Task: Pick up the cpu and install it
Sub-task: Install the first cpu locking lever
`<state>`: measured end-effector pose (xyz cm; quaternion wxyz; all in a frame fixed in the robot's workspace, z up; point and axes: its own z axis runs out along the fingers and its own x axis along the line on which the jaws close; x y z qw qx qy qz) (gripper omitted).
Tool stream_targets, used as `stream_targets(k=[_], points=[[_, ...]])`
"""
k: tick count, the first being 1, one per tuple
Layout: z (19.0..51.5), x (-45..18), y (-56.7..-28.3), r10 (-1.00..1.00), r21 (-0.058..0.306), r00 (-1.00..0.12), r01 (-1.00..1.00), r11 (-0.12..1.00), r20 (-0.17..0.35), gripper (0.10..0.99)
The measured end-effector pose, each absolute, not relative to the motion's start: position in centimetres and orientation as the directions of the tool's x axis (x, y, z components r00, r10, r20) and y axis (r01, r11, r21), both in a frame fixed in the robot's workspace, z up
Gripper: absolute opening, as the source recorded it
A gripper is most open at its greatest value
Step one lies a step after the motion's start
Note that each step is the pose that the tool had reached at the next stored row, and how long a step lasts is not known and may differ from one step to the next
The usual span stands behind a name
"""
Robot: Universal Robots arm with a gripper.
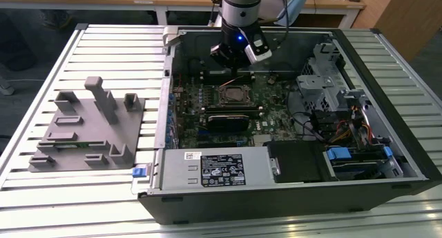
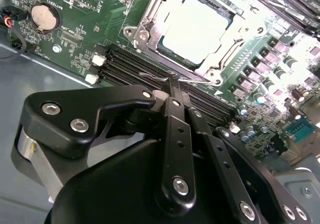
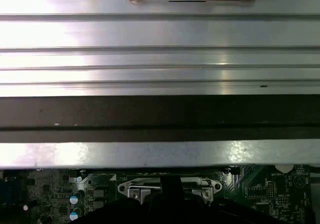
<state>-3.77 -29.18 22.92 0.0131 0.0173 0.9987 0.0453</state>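
Second wrist view: black gripper (image 2: 172, 84) linkage in the foreground, fingers pressed together with nothing between them, tip over the dark memory slots (image 2: 130, 66) just beside the socket. The cpu (image 2: 195, 31), pale silvery top, sits flat inside the metal socket frame (image 2: 150, 26) on the green motherboard (image 2: 90, 4). Coin cell battery (image 2: 42, 16) well apart from the socket.

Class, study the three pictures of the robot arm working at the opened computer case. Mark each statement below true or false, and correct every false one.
1. The cpu lies in the motherboard socket. True.
2. The gripper holds the cpu. False: its fingers are shut together on nothing, beside the socket.
3. The grey fixture stands inside the computer case. False: it sits outside, on the slatted table, at the exterior view's left.
4. A round coin battery sits on the motherboard. True.
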Motion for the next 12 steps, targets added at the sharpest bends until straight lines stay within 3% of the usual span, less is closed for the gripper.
stream_targets(k=[12], points=[[22.56, -3.14, -28.98, 0.036, 0.091, -0.999, 0.033, 0.995, -0.024, 0.106]])
